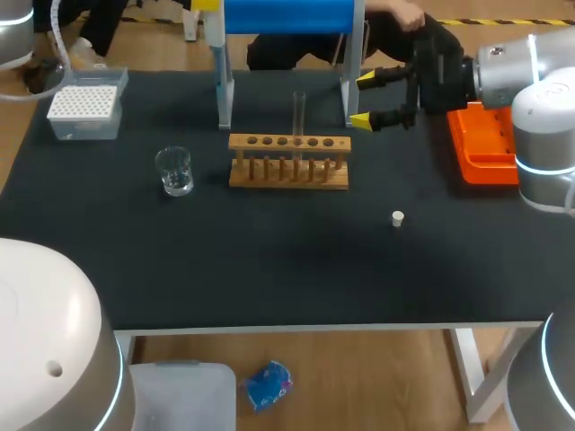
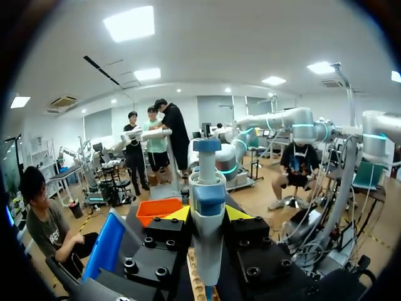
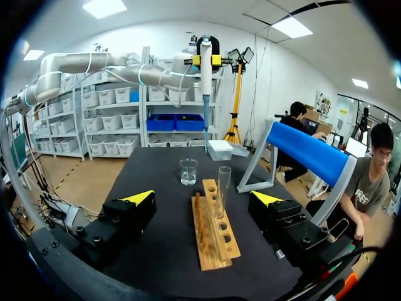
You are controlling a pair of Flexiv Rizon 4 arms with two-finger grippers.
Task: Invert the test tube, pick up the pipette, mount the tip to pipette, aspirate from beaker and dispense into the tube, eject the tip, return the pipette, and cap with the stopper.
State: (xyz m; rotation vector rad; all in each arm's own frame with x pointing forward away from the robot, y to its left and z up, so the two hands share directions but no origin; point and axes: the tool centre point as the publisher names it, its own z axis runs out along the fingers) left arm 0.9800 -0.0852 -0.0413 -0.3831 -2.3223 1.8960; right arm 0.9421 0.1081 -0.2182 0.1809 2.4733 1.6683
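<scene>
The black table (image 1: 269, 269) carries everything, and each place below is given from the wooden rack (image 1: 288, 162) standing near its middle. Behind the rack a stand with a blue roll (image 1: 287, 16) is set. To the rack's right an orange tray (image 1: 481, 144) is placed, its contents hidden by the right arm. Well to the left and further back a clear tip box (image 1: 85, 109) is seen, filled with rows of white tips. Just left of the rack a glass beaker (image 1: 173, 171) is found, with a little clear liquid in its bottom. The test tube (image 1: 298, 112) is held upright in one of the rack's middle holes; whether anything is in it cannot be told. The pipette (image 2: 207, 182) is clamped between the fingers of the left gripper (image 2: 208, 214), raised high behind the rack's left end. The right gripper (image 1: 370, 99) is held just beyond the rack's right end, its fingers spread wide with nothing between them. The small white stopper (image 1: 397, 218) is left in front of the rack, to the right.
</scene>
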